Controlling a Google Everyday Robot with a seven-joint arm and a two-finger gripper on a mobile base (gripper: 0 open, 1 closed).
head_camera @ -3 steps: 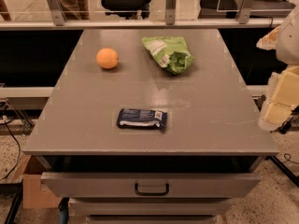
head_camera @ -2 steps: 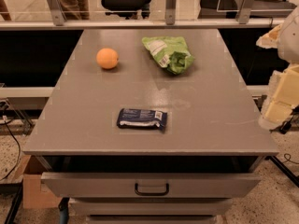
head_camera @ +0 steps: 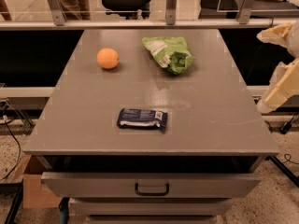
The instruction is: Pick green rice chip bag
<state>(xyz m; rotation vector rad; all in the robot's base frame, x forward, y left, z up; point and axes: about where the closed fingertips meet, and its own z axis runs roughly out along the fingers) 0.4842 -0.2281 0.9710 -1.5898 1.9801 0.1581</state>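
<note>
The green rice chip bag [head_camera: 167,53] lies crumpled on the far middle of the grey table top [head_camera: 93,125], its white label patch toward the left and its darker green folded end toward the right. My gripper [head_camera: 276,91] is a cream-coloured piece at the right edge of the view. It hangs beyond the table's right side, well apart from the bag and lower in the picture. It holds nothing that I can see.
An orange [head_camera: 108,58] sits at the far left of the table. A flat dark-blue packet [head_camera: 142,119] lies near the front middle. A drawer [head_camera: 152,183] stands pulled out below the front edge. A rail and office chairs stand behind the table.
</note>
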